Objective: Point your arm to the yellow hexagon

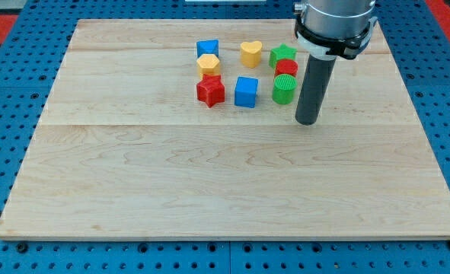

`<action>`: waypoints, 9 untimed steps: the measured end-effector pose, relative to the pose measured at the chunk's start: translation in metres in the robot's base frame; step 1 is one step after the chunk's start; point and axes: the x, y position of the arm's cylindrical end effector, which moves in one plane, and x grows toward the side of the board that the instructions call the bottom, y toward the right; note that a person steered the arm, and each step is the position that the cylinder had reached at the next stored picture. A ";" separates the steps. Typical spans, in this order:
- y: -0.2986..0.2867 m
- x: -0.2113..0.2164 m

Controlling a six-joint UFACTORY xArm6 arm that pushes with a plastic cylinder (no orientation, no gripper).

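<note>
My tip (pixel 307 122) is resting on the worktop (pixel 209 190), just right of the green cylinder (pixel 284 89), well apart from the yellow hexagon (pixel 208 64); no claw is showing.

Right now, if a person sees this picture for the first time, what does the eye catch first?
First, the dark rod coming down from the view's top right, my tip resting on the wooden board. Next, the tight cluster of coloured blocks at top centre, just left of the tip: the yellow hexagon sits under a blue block and above a red star. The green cylinder is nearest the tip.
</note>
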 end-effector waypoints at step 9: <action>-0.227 -0.073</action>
